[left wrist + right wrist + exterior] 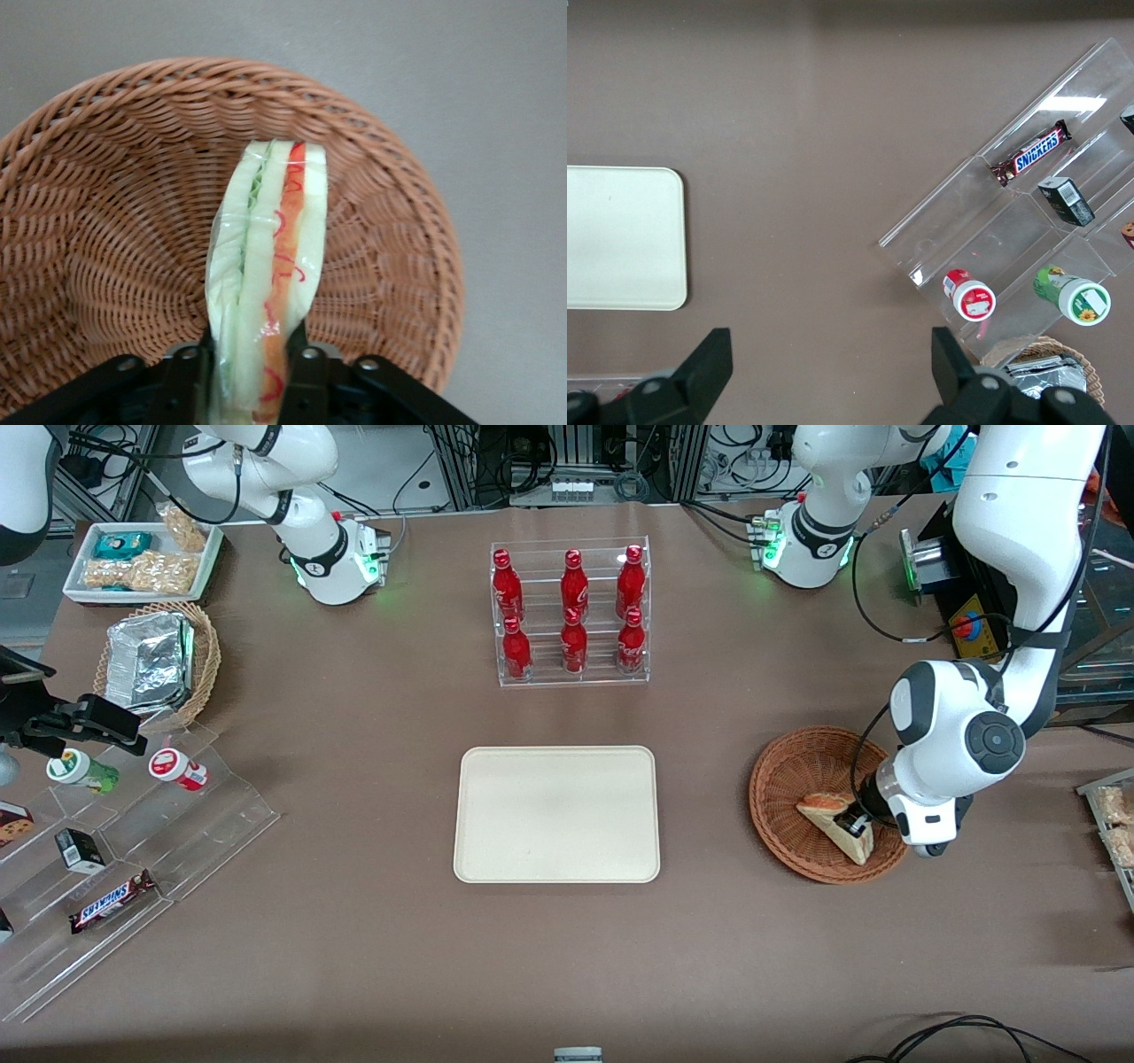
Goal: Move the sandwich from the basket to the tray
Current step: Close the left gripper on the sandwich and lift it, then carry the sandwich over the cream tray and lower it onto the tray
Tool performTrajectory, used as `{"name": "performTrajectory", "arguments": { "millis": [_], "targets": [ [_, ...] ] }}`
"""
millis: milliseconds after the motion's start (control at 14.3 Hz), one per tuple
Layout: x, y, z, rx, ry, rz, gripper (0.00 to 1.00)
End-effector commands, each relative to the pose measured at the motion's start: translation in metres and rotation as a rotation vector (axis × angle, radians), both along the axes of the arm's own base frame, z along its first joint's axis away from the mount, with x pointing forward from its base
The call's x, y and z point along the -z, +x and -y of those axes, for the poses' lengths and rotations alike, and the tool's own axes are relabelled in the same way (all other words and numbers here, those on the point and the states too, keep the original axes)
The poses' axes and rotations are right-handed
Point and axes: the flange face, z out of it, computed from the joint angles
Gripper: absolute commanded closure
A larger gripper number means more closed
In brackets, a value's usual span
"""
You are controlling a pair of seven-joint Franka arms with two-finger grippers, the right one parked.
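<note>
While my hand (251, 376) pinched the sandwich (268, 274) edgewise over the basket (106, 239), its long axis ran straight out from my fingers; the tray (556, 813) lay well apart toward the parked arm.

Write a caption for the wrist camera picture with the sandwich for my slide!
The left gripper pinches the wrapped sandwich over the brown wicker basket.

Sandwich (270, 292) in basket (788, 779), claw (251, 376) clamped on it, tray (556, 813) beside basket toward parked arm's end.
</note>
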Motion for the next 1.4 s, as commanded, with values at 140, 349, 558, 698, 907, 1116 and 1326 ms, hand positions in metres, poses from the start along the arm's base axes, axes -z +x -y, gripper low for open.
{"name": "performTrajectory", "arguments": {
  "millis": [140, 349, 558, 698, 907, 1116, 1326],
  "targets": [
    [-0.068, -0.011, 0.072, 0.198, 0.020, -0.048, 1.00],
    [-0.076, -0.030, 0.167, 0.397, 0.023, -0.082, 1.00],
    [-0.049, -0.054, 0.279, 0.683, 0.085, -0.027, 1.00],
    [-0.032, -0.063, 0.348, 0.787, 0.084, -0.008, 0.98],
    [0.005, -0.073, 0.417, 0.840, 0.120, 0.013, 0.96],
    [0.046, -0.074, 0.458, 0.839, 0.168, 0.046, 0.96],
    [0.040, -0.059, 0.476, 0.781, 0.181, 0.052, 0.92]
  ]
}}
